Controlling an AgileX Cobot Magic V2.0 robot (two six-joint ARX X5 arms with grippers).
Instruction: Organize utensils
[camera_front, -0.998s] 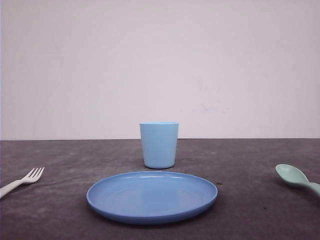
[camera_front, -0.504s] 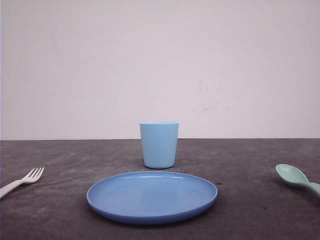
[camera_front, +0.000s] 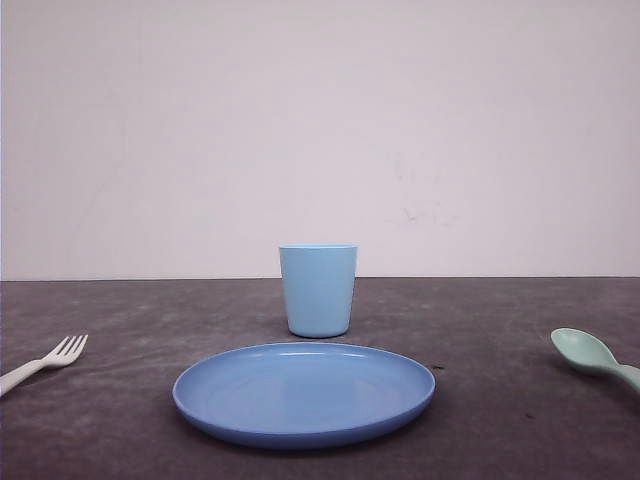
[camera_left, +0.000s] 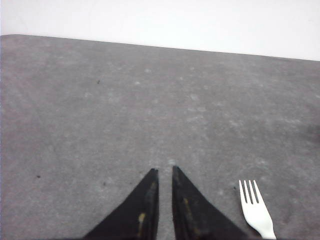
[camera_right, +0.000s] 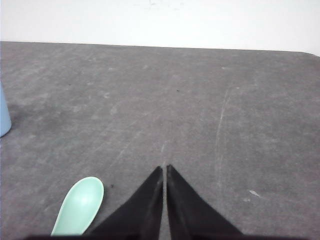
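Fork (camera_left: 256, 210): white plastic, smooth. Spoon (camera_right: 80, 205): mint plastic, smooth, matt. Plate (camera_front: 304, 392), cup (camera_front: 318, 290): blue plastic, slight sheen. Table (camera_front: 120, 420): dark grey, matt, mottled, scuffed.

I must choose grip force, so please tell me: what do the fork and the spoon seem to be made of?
Fork: probably plastic, plain white, matte, with thick blunt tines. Spoon: probably plastic too, even mint green, smooth with a soft sheen and no metallic glint.
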